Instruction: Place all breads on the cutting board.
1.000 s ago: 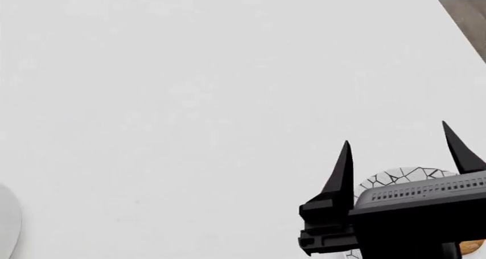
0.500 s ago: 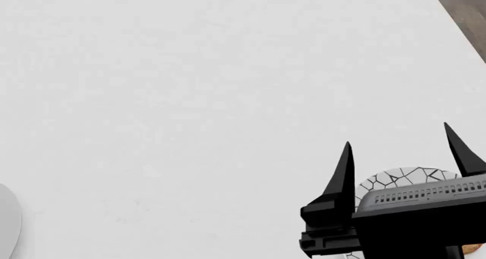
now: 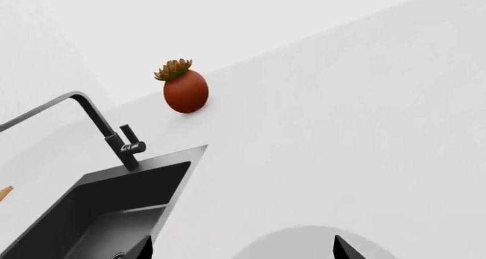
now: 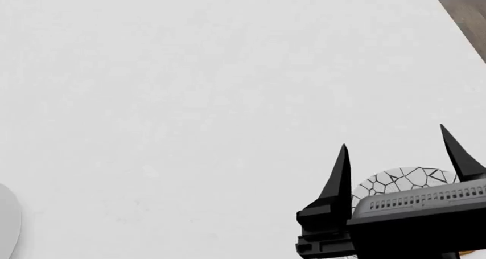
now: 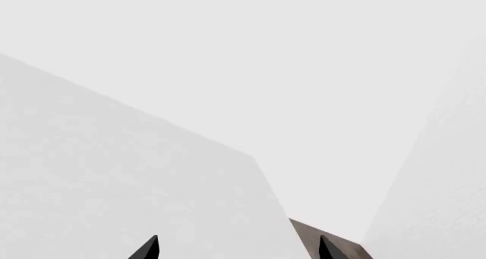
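The right gripper (image 4: 402, 156) has its jaws spread wide, empty, poised above a mosaic-rimmed plate (image 4: 395, 180) on the white worktop (image 4: 190, 99). The left gripper (image 3: 243, 249) also shows its tips apart, over a plain white plate (image 3: 304, 245) near the black sink (image 3: 99, 213). A sliver of bread shows on the mosaic-rimmed plate, but no cutting board is in sight.

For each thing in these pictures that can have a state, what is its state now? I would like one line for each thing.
right gripper: open, holding nothing, above the mosaic-rimmed plate.
left gripper: open, only its fingertips show, nothing between them.
mosaic-rimmed plate: flat on the counter, mostly hidden by the gripper.
plain white plate: flat on the counter; the part in view is bare.
faucet: no water running.
sink: dry as far as visible.
potted plant: upright near the wall.
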`<state>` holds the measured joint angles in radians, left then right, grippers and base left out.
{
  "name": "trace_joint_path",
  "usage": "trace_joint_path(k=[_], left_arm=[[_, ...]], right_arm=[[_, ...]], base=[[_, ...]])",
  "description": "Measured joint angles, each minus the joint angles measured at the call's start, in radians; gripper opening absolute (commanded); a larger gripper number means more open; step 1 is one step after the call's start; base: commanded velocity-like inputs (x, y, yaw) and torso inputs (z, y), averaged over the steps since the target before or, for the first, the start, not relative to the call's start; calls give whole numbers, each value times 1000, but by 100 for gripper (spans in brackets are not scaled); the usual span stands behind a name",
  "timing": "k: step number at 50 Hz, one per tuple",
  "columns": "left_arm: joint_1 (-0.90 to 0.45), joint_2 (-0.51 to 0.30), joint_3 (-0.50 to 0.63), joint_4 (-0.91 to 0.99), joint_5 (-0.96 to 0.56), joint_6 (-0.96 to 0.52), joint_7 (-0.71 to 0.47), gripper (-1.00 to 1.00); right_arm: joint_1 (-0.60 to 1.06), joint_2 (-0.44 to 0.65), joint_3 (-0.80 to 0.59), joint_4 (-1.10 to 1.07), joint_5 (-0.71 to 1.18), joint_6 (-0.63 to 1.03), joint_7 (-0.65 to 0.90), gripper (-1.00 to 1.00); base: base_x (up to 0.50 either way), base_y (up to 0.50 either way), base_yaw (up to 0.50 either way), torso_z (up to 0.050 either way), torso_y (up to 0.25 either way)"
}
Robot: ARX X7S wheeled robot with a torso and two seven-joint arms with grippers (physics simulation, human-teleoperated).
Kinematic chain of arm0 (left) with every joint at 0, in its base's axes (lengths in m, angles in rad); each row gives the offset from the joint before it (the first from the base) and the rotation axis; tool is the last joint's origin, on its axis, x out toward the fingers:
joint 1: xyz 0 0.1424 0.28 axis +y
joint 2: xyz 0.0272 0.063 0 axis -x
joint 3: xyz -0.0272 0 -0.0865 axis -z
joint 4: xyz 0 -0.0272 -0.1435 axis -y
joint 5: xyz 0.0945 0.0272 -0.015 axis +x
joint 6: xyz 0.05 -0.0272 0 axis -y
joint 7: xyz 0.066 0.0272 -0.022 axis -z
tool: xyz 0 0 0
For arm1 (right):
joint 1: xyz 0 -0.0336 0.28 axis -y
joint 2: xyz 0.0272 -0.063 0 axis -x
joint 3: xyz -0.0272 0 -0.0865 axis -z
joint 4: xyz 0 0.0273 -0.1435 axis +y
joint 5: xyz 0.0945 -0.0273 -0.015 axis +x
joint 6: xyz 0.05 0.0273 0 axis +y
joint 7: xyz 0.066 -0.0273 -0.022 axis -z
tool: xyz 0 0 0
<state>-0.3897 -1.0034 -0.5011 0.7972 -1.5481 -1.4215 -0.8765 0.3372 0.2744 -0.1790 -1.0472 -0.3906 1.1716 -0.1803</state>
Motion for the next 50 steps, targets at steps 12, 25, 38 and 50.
trace_joint_path(k=[12,25,38,50], left_arm=[[145,13,-55,31,141,38,119,100],[153,30,22,32,196,57,123,100],[137,32,82,30,174,60,84,100],[134,34,166,7,238,90,108,100]], right_arm=[[0,-11,-10,0,-32,-2,-22,100],[4,-27,-23,0,-72,-3,-50,100],[0,-47,-29,0,-108,-13,-78,100],[-3,-61,-29,0,-129,-25,-93,100]], base=[[0,0,0,0,0],[0,0,0,0,0],[0,0,0,0,0],[0,0,0,0,0]])
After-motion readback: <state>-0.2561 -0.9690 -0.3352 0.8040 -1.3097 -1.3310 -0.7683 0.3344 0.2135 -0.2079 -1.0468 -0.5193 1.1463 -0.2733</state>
